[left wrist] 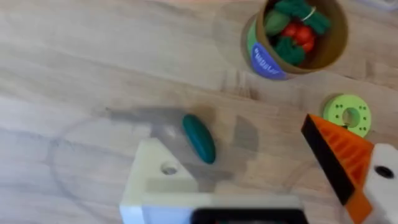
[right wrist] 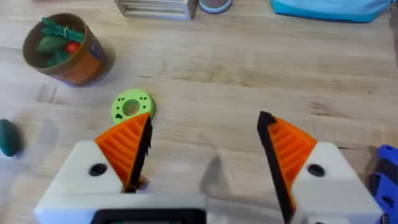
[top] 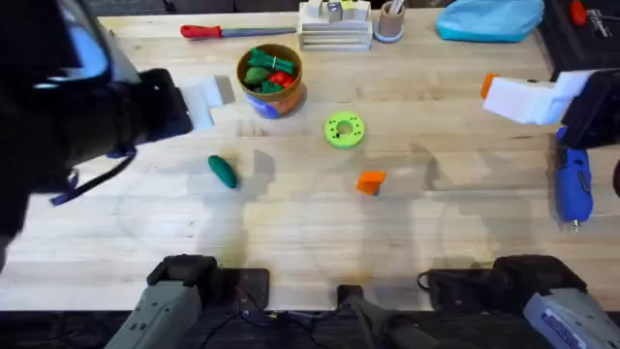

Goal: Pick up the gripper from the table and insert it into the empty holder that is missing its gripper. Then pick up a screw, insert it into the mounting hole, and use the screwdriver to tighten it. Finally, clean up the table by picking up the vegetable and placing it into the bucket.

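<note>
Orange gripper [top: 370, 181] lies loose on the table [top: 291, 242], a little right of the middle and nearer to the arm bases than the other small things. No finger touches it. Left of it, at about the same depth, the dark green vegetable [top: 223, 171] rests on the bare wood; in the left wrist view it [left wrist: 199, 138] lies just beyond the plain white holder [left wrist: 163, 173], which has a round screw hole and no orange tip. The other finger [left wrist: 348, 162] of the left gripper [left wrist: 258, 171] carries its ribbed orange pad, and the two stand wide apart with nothing between them.

At the right edge the blue screwdriver [top: 572, 186] lies flat, its thin bit toward the near side. Above it the right gripper [right wrist: 205, 155] hangs over the wood — both of its fingers [right wrist: 127, 149] have orange pads, and they are spread open and empty.

Farther back a green disc with holes [top: 344, 130] lies near the middle. Beyond it, to the left, stands the bucket [top: 270, 79], upright, already with green and red toy pieces inside — probably other vegetables, but the shapes are not clear. At the far edge lies a red-handled tool [top: 215, 32].
</note>
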Tool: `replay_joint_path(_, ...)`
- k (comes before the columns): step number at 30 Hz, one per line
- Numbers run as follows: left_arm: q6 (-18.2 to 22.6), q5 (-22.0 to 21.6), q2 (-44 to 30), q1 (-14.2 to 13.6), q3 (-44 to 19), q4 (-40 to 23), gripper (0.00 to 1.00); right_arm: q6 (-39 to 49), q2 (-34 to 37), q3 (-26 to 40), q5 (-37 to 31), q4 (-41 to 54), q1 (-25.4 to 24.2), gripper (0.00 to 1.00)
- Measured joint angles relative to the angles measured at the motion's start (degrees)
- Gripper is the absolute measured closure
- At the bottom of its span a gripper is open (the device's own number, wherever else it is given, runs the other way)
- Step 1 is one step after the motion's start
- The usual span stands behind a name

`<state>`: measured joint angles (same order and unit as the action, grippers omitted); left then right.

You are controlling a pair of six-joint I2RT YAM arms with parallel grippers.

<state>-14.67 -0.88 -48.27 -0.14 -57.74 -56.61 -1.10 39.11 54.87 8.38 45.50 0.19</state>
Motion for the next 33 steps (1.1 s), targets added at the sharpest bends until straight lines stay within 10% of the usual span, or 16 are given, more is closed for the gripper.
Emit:
replay_joint_path(11,-19.79,-1.10,-24.05,0.00,4.44,-2.97,0.008,0.01,0.00,0.04,0.09,0.02,0.00,0.010)
replay_joint_path(27,-24.42,-1.07,-35.57,0.00,6.93,0.89,0.141,1.16,0.00,0.04,0.07,0.02,0.00,0.010)
replay_joint_path(33,-24.77,-0.86,-35.10,0.00,6.74,-1.45,0.922,1.79,0.00,0.04,0.06,0.02,0.00,0.010)
